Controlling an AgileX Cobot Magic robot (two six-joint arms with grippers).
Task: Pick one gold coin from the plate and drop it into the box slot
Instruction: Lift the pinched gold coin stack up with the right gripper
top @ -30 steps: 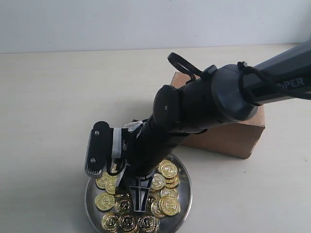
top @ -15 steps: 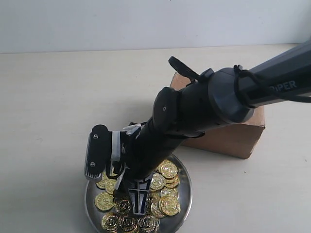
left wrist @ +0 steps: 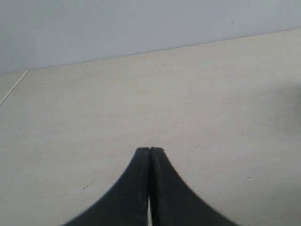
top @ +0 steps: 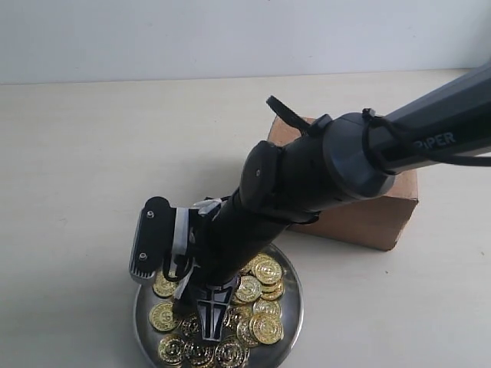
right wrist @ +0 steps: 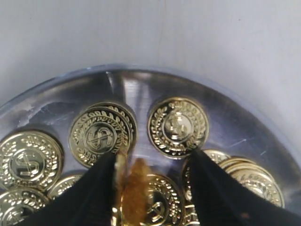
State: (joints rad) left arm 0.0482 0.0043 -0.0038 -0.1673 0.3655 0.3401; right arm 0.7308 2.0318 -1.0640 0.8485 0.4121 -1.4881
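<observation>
Your right gripper (right wrist: 154, 160) stands open over gold coins (right wrist: 178, 127) in the plate (right wrist: 141, 87); your left gripper (left wrist: 149, 150) is closed.

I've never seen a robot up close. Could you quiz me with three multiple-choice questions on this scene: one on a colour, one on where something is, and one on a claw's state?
1. What colour is the box?
A) white
B) reddish-brown
C) blue

2. Where is the right claw?
A) down at the coins in the plate
B) on the box
C) out of sight

3. How is the left claw?
A) wide open
B) holding a coin
C) shut, empty

Answers:
1 B: the exterior view shows plain brown cardboard.
2 A: the right wrist view shows it spread open just over the gold coins, inside the silver rim.
3 C: the left wrist view shows it closed on nothing, over the table.
</observation>
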